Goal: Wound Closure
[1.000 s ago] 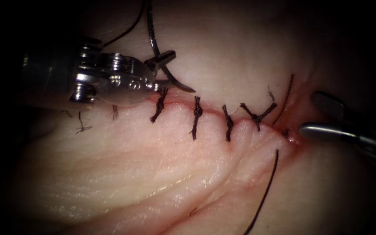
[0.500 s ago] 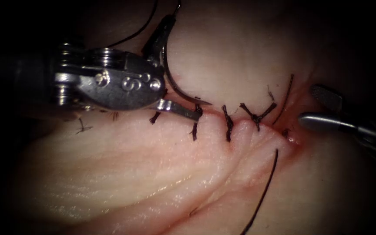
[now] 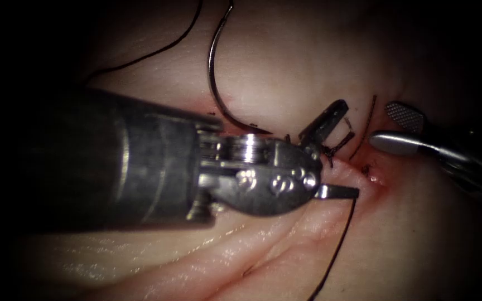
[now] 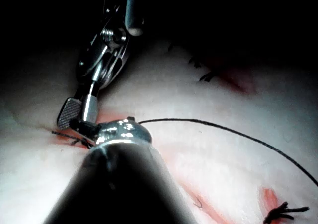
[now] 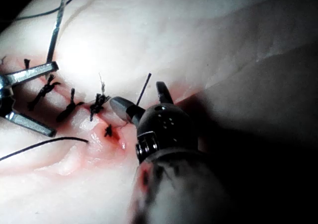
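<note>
Needle [image 3: 214, 78] lies loose on tissue [image 3: 285, 61] behind left claw [image 3: 338, 150].

Left tool [image 3: 338, 150] reaching across from the picture's left, jaws spread wide, holding nothing. Right tool [image 3: 389, 127] at the right, jaws parted, empty.

The left claw [image 3: 336, 150] is seen spread wide open over the stitched cut [image 3: 364, 167], nothing held in it. The needle [image 3: 221, 83] is left lying free on the tissue [image 3: 285, 56], just behind and above that claw, its point down by the wrist. The right claw [image 3: 389, 127] is parked just across the cut's red end, jaws apart, also empty. Thread [image 3: 336, 251] is trailed down below the left claw's lower jaw.
</note>
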### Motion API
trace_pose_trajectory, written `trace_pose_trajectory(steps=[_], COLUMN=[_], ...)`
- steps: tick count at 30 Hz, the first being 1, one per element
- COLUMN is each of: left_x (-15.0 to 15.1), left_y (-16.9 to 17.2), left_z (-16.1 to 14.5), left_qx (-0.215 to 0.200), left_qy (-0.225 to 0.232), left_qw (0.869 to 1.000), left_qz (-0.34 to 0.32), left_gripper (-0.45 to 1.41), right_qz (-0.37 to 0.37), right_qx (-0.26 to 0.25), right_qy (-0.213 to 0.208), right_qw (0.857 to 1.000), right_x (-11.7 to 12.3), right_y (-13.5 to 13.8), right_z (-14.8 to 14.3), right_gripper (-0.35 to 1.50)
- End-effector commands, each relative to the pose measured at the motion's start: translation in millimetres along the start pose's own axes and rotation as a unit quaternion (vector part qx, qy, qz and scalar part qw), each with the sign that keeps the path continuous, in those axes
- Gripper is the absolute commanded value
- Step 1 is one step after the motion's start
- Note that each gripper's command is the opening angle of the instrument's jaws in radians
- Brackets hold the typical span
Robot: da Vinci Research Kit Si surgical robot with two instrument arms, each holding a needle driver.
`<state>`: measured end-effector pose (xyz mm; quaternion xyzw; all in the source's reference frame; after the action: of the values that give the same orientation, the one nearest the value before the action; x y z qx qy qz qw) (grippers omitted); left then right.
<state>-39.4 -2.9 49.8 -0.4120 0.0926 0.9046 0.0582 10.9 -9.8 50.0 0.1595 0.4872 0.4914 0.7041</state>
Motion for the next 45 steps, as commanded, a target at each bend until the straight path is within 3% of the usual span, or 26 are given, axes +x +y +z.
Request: trace_pose_trajectory(steps=[1,10,15,18,22,32,34,37,45], left_x=[-0.5,-4.3,-4.5,-4.5,-4.9,-7.2,-7.9,-8.8,-11.9], left_y=[0.3,1.5,1.6,1.8,1.8,2.7,3.2,4.0,3.7], left_z=[1.3,3.7,3.5,3.3,2.8,3.9,4.7,6.0,6.4], left_qx=[-0.003,-0.022,-0.029,-0.034,-0.042,-0.063,-0.065,-0.072,-0.077], left_qy=[-0.006,-0.035,-0.040,-0.044,-0.043,-0.053,-0.056,-0.060,-0.070], left_qw=[1.000,0.999,0.999,0.998,0.998,0.997,0.996,0.996,0.994], left_qz=[0.002,0.002,0.003,0.005,0.007,0.006,0.001,-0.001,-0.015], left_gripper=[0.68,0.63,0.59,0.59,0.54,0.41,0.39,0.39,0.39], right_qz=[0.004,0.049,0.063,0.065,0.068,0.088,0.091,0.090,0.101], right_qx=[-0.006,-0.015,0.003,0.011,0.016,0.035,0.037,0.044,0.032], right_qy=[-0.005,-0.034,-0.037,-0.039,-0.042,-0.044,-0.044,-0.045,-0.019], right_qw=[1.000,0.998,0.997,0.997,0.997,0.995,0.994,0.994,0.994], right_x=[-0.6,-2.9,-2.9,-2.7,-2.2,-2.1,-2.1,-2.1,-0.7], right_y=[1.0,3.6,3.2,2.7,2.5,2.0,1.9,1.6,1.7], right_z=[1.4,3.4,3.4,3.4,3.3,4.0,4.2,4.3,2.6], right_gripper=[0.88,0.93,0.42,0.61,0.71,0.69,0.56,-0.35,-0.35])
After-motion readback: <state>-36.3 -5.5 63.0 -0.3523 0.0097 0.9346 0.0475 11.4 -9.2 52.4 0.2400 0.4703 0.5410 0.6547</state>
